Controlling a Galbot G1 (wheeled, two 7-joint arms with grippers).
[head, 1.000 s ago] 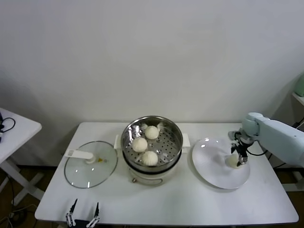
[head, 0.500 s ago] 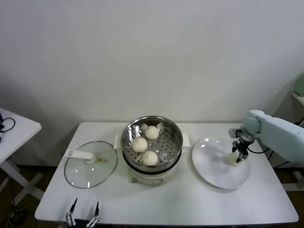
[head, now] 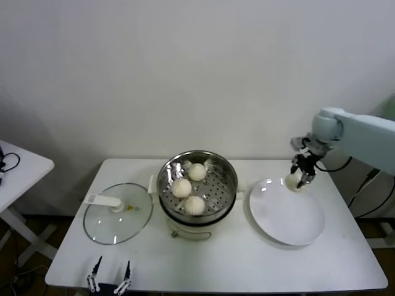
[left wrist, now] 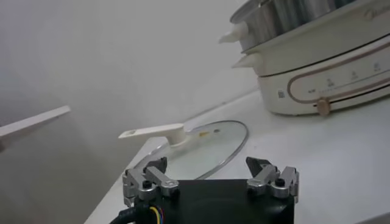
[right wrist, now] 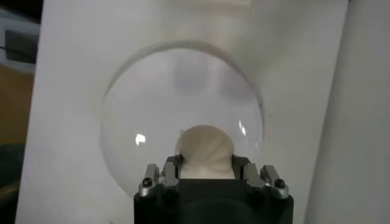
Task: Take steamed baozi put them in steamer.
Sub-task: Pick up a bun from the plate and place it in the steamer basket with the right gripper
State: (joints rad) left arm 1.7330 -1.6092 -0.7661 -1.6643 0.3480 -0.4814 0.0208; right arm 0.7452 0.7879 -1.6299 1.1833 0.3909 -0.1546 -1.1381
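Observation:
Three cream-white baozi (head: 181,187) lie in the shiny steel steamer (head: 228,172) on its cream pot body at the table's middle. My right gripper (head: 299,177) is shut on the fourth baozi (head: 292,180) and holds it in the air above the far edge of the white plate (head: 286,216). In the right wrist view the baozi (right wrist: 204,151) sits between the fingers, with the plate (right wrist: 158,103) below it. My left gripper (head: 108,279) is open and empty, parked at the table's front left edge; it also shows in the left wrist view (left wrist: 207,170).
The glass lid with its white handle (head: 117,213) lies flat on the table left of the steamer. A second white table (head: 18,169) stands at the far left. The wall runs close behind the table.
My right gripper has lifted the baozi off the plate and carried it up and toward the far edge of the plate. The left arm has not moved.

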